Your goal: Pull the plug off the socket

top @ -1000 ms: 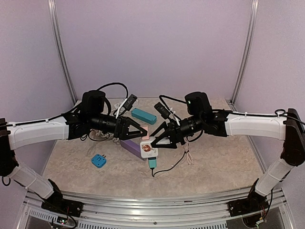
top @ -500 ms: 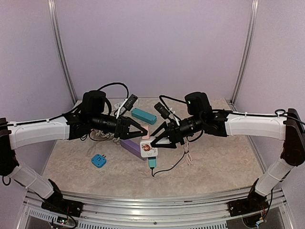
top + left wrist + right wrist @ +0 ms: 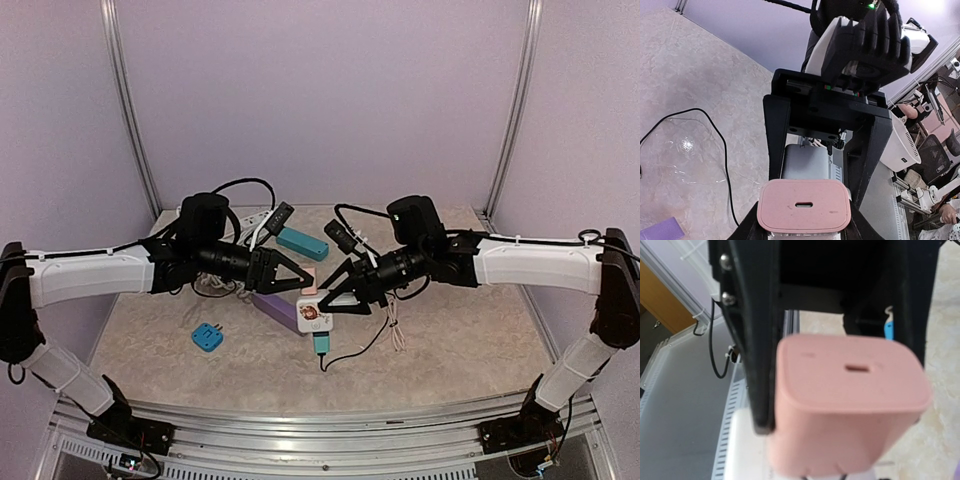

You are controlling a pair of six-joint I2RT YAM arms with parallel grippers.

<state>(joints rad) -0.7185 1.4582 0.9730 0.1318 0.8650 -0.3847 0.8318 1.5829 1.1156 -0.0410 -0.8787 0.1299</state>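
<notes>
Left end effector (image 3: 804, 226) pinched the pink plug (image 3: 803, 205) – plug axis standing up off the white socket (image 3: 312, 316) – which the right end effector (image 3: 333, 298) apparently clamped.

Your left gripper (image 3: 802, 231) clamped the pink plug (image 3: 803, 202), face to face with the right gripper (image 3: 815, 172).
You saw the plug low in the middle, its slotted face toward the camera, a dark finger (image 3: 747, 234) pressed against each side. Straight behind it the grey socket (image 3: 807, 162) sat between the right gripper's black fingers, its near end hidden by the plug. A thin black cable (image 3: 726, 160) looped across the marbled table (image 3: 685, 75) on the left, and a purple block (image 3: 662, 231) showed at the bottom corner.
</notes>
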